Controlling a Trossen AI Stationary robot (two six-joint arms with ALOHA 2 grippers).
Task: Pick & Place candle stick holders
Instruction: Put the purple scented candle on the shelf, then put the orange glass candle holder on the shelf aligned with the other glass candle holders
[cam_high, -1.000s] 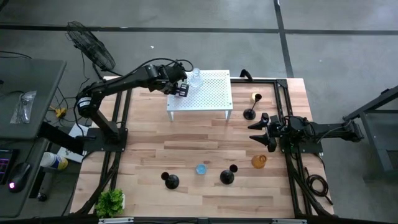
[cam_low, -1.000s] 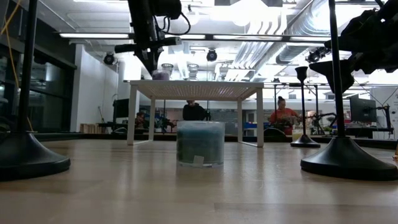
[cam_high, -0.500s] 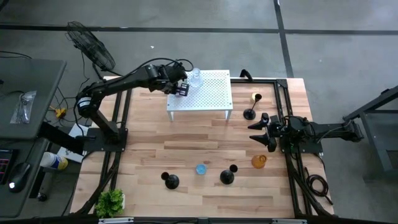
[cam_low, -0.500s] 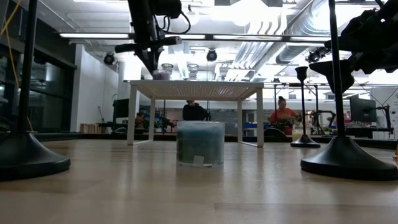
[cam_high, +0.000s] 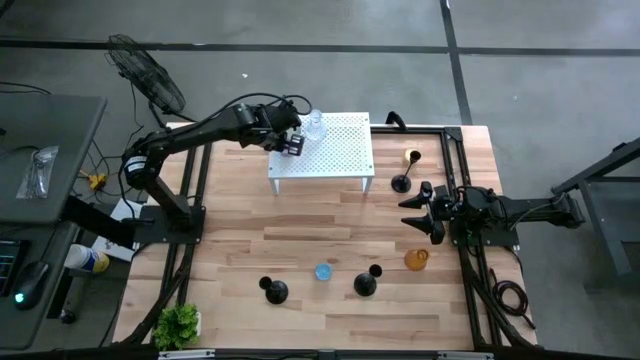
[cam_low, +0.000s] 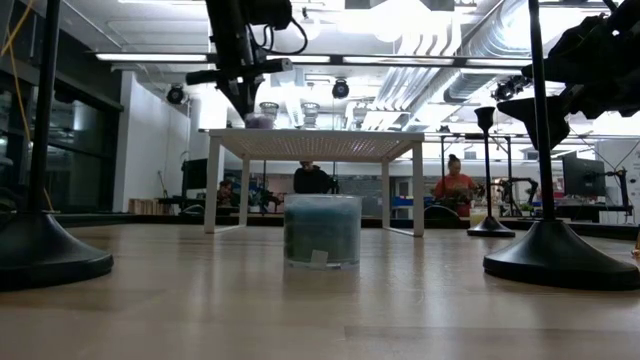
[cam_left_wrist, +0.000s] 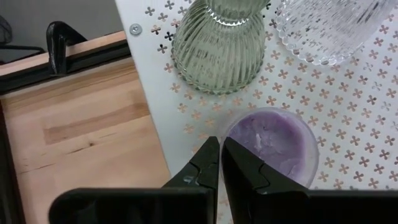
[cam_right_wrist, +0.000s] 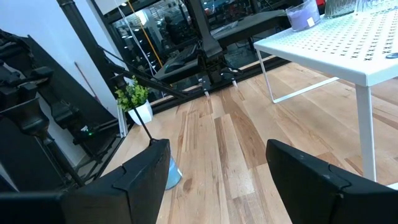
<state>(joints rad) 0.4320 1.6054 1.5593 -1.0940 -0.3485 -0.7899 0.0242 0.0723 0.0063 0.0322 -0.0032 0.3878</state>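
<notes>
A purple glass cup (cam_left_wrist: 273, 144) stands on the white perforated stand (cam_high: 340, 150), near its far left corner, with my left gripper (cam_left_wrist: 221, 163) shut at its rim. A greenish ribbed glass (cam_left_wrist: 217, 46) and a clear beaded glass (cam_left_wrist: 329, 28) stand just beyond it. On the table are three black holders (cam_high: 274, 291) (cam_high: 365, 284) (cam_high: 401, 183), a blue cup (cam_high: 322, 271), an amber cup (cam_high: 416, 259) and a yellow cup (cam_high: 412, 157). My right gripper (cam_high: 412, 212) waits open at the table's right side. My left gripper has the purple cup's rim (cam_left_wrist: 227, 135) on the side nearest the stand's left edge, one finger outside the wall and one finger (cam_left_wrist: 249, 171) over the wax inside. The fingers slant down from the table's left. The cup stands upright on the stand.
A small green plant (cam_high: 176, 324) sits at the near left corner. Black frame rails run along the table's left and right sides. Bare wood lies between the stand and the near row of holders. People show in the room beyond the table.
</notes>
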